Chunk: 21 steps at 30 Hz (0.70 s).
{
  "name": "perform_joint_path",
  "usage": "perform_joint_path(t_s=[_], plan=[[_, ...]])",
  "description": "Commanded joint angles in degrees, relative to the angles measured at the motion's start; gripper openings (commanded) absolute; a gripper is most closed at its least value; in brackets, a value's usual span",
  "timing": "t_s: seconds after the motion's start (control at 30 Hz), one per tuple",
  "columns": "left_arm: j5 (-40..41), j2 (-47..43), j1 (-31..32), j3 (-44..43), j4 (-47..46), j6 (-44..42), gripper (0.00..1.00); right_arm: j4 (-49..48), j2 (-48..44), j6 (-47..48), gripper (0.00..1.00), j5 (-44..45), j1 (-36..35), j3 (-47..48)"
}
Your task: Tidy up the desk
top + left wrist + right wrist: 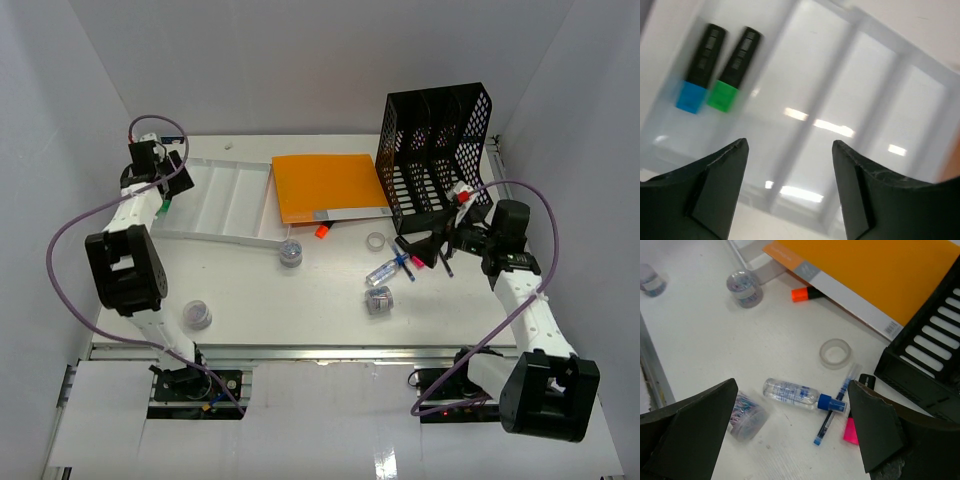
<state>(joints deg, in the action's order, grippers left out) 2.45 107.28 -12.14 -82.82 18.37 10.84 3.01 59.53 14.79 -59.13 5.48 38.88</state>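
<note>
Centrally, the desk carried everything, rail along its near edge. The left fingers stood apart, empty, over the tray holding a blue highlighter and a green highlighter; the right fingers gaped empty above a bottle, pen and tape roll.
</note>
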Motion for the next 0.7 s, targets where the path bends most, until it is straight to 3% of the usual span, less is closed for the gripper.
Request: perform_joint_path(t_s=[0.0, 0.07, 0.2, 0.4, 0.67], plan=[[-28.69, -17.59, 0.52, 11.3, -8.81, 11.13, 0.98, 12.07, 3.69, 8.72, 1.0, 23.2, -6.73, 4.88], [-37.34, -23.31, 2.03, 18.95, -14.54, 14.48, 0.98, 12.37, 5.33, 9.76, 0.95, 32.3, -11.01, 4.15], [-45.41, -30.93, 9.2, 30.75, -20.98, 16.1, 0.98, 13.64, 10.65, 13.78, 0.95, 41.48, -13.13, 5.02], [-51.98, -46.03, 13.55, 45.33, -25.41, 14.28, 0.98, 21.93, 20.24, 24.73, 0.78, 40.39, -13.13, 11.51], [-52.78, -54.54, 13.55, 50.01, -24.08, 11.92, 0.98, 21.18, 26.36, 27.46, 0.75, 42.59, -13.13, 12.63]])
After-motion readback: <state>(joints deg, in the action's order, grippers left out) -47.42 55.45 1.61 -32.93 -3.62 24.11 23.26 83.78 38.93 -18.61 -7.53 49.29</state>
